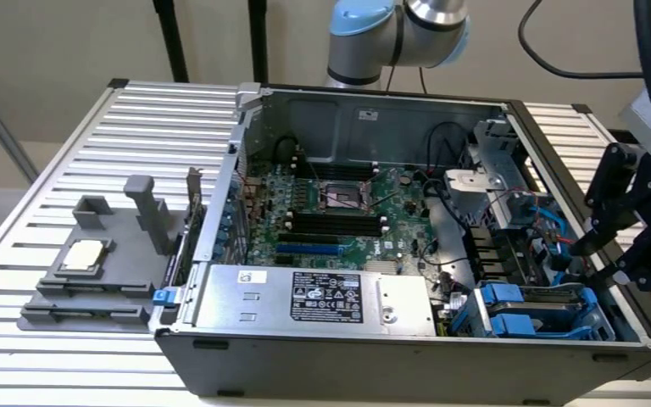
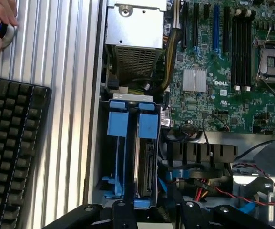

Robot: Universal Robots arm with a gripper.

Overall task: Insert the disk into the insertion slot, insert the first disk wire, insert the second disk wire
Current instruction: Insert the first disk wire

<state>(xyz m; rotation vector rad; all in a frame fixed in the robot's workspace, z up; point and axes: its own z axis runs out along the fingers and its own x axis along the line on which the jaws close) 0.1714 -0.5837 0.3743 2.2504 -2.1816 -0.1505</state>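
Gripper point(image 1: 600, 261): positioned over the near corner of the open computer case point(image 1: 416, 356), on the exterior view's right. Its jaws are partly open and hold nothing. Disk point(image 2: 145, 167): seated on edge in its blue carrier inside the insertion slot point(image 2: 132, 97) of the drive cage (connector edge exposed), just beside the gripper. Blue and red wires point(image 2: 187, 172) lie beside the cage. A keyboard point(image 2: 8, 157) rests on the ribbed table point(image 2: 66, 71) outside the case.
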